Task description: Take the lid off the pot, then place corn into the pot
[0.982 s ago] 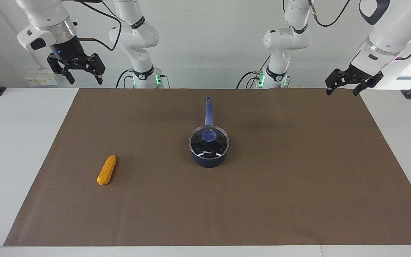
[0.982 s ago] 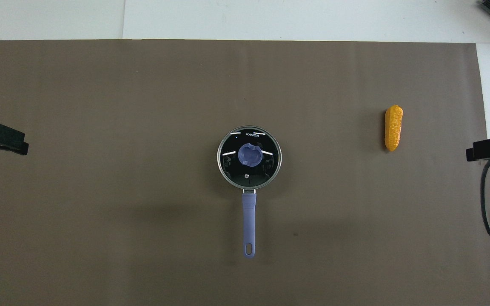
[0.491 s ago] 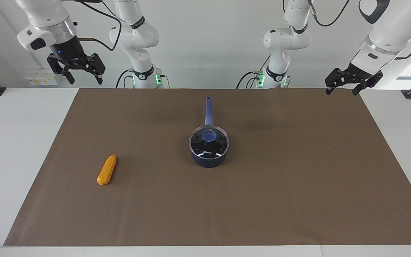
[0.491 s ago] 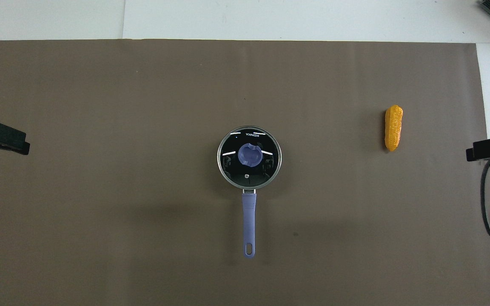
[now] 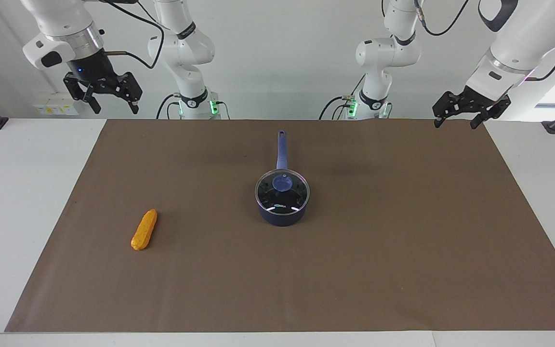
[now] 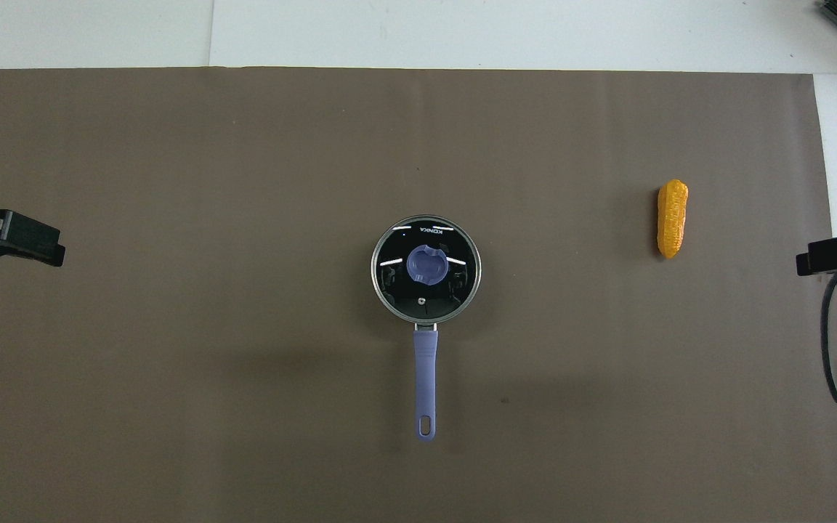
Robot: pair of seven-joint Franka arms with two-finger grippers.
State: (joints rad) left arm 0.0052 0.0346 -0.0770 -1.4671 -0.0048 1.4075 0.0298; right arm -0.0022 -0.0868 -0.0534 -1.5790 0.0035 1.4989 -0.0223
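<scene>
Lid (image 5: 282,187) sits on the pot (image 5: 281,212) mid-mat, so lifting it is the step pending; a gripper must come down onto the blue knob. Pot handle points straight toward the robots. Corn (image 5: 144,229) lies toward the right arm's end, lengthwise roughly parallel. Left gripper (image 5: 458,114) and right gripper (image 5: 111,99) hang spread, holding nothing.

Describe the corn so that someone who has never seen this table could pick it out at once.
A brown mat covers most of the table, with a lidded blue pot at its middle. Toward the right arm's end of the mat, slightly farther from the robots than the pot, the corn lies alone. It is the only orange-yellow thing there: a small, bumpy, tapered cob.
</scene>
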